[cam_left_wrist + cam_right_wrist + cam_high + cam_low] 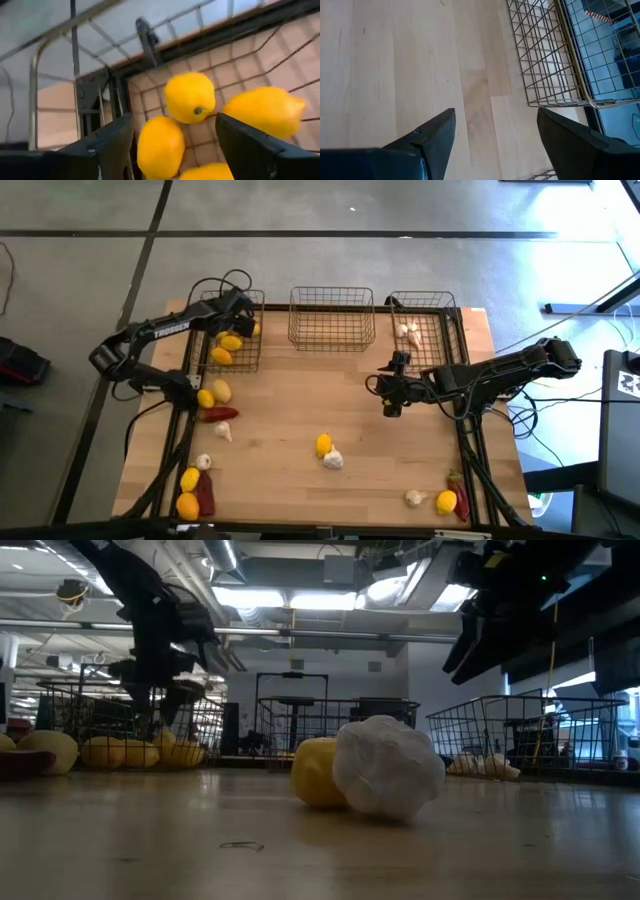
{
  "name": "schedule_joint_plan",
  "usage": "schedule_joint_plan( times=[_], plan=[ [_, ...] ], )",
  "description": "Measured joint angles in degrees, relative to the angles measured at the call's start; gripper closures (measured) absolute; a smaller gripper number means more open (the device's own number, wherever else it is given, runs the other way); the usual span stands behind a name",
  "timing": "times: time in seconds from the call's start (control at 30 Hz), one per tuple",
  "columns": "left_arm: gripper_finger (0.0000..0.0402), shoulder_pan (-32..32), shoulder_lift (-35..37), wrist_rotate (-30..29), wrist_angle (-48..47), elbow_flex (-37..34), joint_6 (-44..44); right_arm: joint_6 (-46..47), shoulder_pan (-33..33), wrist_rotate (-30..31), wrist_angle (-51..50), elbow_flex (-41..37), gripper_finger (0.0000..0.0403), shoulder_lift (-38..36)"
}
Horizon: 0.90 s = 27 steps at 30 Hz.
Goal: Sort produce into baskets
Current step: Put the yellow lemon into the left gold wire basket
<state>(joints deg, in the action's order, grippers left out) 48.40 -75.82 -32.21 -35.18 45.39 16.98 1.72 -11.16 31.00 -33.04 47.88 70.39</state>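
My left gripper point(175, 125) hangs open over the left basket point(232, 330) at the far left of the table. Several yellow lemons point(190, 97) lie on that basket's wire floor below the fingers, and neither finger touches one. My right gripper point(495, 117) stands open above bare table right of centre point(390, 395), near the corner of the middle basket point(545, 60). The middle basket point(332, 320) holds nothing that I can see. The right basket point(425, 325) holds garlic bulbs point(408, 332).
Loose produce lies on the table. A lemon point(323, 444) and a garlic bulb point(333, 460) sit at the centre. Lemons point(205, 397), a chili point(220, 414) and garlic point(222, 432) lie at the left edge. More produce lies at the near left corner point(190, 478) and the near right corner point(446, 501).
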Motion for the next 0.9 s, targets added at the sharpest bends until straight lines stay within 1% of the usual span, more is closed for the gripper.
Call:
schedule_joint_plan(
  times=[0.1,0.2,0.37,0.47,0.57,0.67,0.9],
  plan=[
    [0.0120,-1.65,2.89,2.68,-0.50,0.43,-1.23,-0.03,0.00,0.00,0.00,0.00,0.0127,0.02],
    [0.0119,-4.76,7.01,6.06,0.66,1.32,-2.76,-0.04,0.00,0.00,0.02,0.00,0.0127,0.02],
    [0.0119,-13.40,13.39,11.85,5.27,1.62,-6.47,0.15,-0.07,-0.11,0.09,0.00,0.0127,0.01],
    [0.0119,-19.97,15.62,15.77,9.19,1.66,-9.03,0.15,-0.07,-0.47,0.15,0.00,0.0127,0.00],
    [0.0119,-26.48,15.90,16.32,12.77,1.68,-9.61,0.35,-0.07,-0.59,0.17,0.00,0.0127,0.01],
    [0.0119,-31.40,14.83,16.30,14.79,1.70,-8.85,0.92,-0.07,-1.03,0.17,0.00,0.0127,0.01],
    [0.0119,-39.75,9.70,16.22,16.63,1.68,-2.02,1.01,-0.07,-2.30,0.31,0.00,0.0127,0.00]
  ],
)
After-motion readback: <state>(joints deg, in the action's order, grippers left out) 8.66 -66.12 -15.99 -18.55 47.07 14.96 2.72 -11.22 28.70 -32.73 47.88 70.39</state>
